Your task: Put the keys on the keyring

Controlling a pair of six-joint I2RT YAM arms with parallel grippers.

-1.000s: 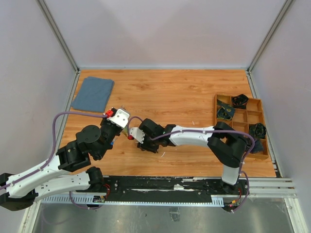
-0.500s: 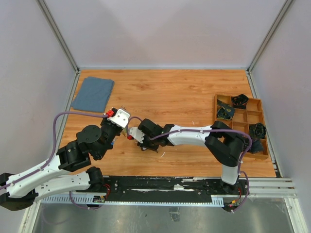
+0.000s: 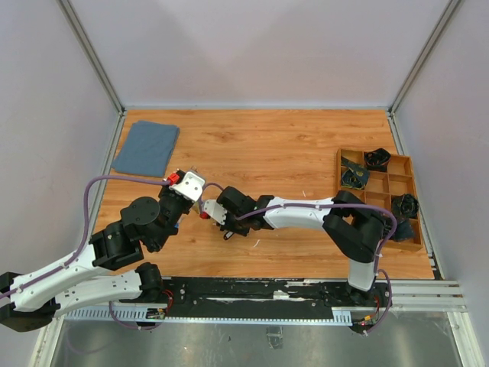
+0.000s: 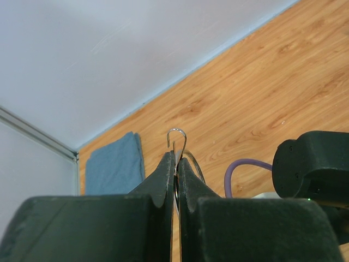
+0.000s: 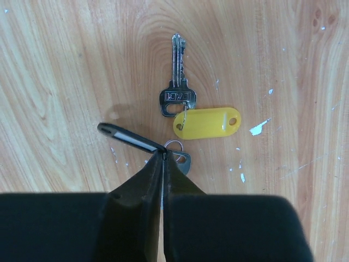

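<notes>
Early stage: no key threaded yet, as far as the views show. Left gripper (image 4: 175,159) closed on the keyring (image 4: 176,130), holding it edge-up above the worktop (image 3: 290,145), left of middle; only a bare arc of wire shows above the jaws. Right gripper (image 5: 163,155) closed, tips down on the worktop toward the near edge, meeting where a black tag (image 5: 126,137) joins a small ring (image 5: 173,144) (cannot tell whether anything is pinched). Left to do: lift a key, thread it, repeat. Count: one keyring; two keys seen, a silver key (image 5: 176,82) with a yellow tag (image 5: 207,123) and a second key (image 5: 184,159) half hidden under the jaws; one blue cloth (image 3: 146,147) at the far left corner.
</notes>
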